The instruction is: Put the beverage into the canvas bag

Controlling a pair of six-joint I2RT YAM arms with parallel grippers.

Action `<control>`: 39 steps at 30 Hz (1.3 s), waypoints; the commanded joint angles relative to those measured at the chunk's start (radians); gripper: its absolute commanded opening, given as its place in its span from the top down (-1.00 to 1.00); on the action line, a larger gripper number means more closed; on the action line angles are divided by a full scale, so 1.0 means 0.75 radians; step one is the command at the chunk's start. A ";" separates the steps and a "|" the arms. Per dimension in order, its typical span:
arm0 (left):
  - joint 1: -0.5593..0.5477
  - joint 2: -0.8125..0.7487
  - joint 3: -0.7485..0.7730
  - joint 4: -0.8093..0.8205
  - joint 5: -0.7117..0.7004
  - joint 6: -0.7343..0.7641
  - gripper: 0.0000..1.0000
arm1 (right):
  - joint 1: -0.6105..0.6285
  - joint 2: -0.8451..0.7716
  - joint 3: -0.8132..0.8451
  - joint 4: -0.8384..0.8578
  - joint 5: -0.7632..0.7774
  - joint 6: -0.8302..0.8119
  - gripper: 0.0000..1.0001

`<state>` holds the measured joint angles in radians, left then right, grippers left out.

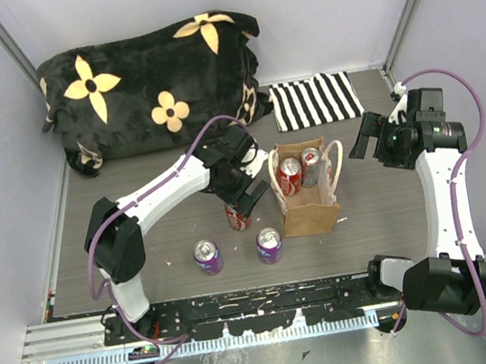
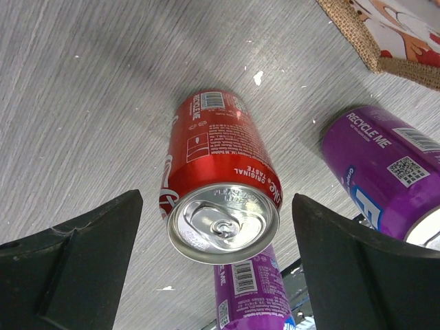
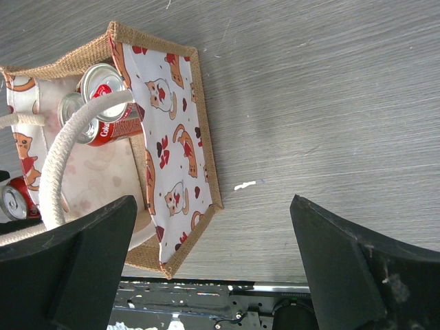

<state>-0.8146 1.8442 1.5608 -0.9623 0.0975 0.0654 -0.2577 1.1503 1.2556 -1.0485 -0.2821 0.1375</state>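
Wide open and empty, the left pincer (image 2: 216, 206) straddles a red can (image 2: 220, 172), poised to grab it for the bag (image 1: 307, 213) (two cans (image 1: 290, 175) already inside); the right pincer (image 3: 213, 203) gapes empty.

Bare worktop (image 1: 385, 216) lies right of the canvas bag (image 1: 310, 216). Two cans (image 1: 290, 175) and the cream handles (image 3: 55, 161) crowd its mouth; two purple cans (image 1: 207, 257) stand near its left front, possibly narrowing that side.

top: overhead, whole table (image 1: 366, 209) | wrists: close, facing down | shared: canvas bag (image 1: 310, 213)
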 commanded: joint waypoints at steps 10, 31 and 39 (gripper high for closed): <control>-0.019 0.020 -0.024 -0.010 0.000 -0.004 -0.19 | -0.006 -0.036 -0.007 0.030 -0.009 -0.005 -1.00; 0.326 0.217 1.280 -0.438 -0.089 0.237 1.00 | -0.006 -0.030 -0.027 0.060 -0.016 0.010 -1.00; 0.151 0.221 1.327 -0.052 0.004 0.189 1.00 | -0.006 -0.051 -0.019 0.040 -0.005 0.008 -1.00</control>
<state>-0.6189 2.0727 2.6896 -1.1805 0.0341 0.2153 -0.2577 1.1484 1.2263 -1.0405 -0.2829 0.1413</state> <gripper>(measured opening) 0.657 0.999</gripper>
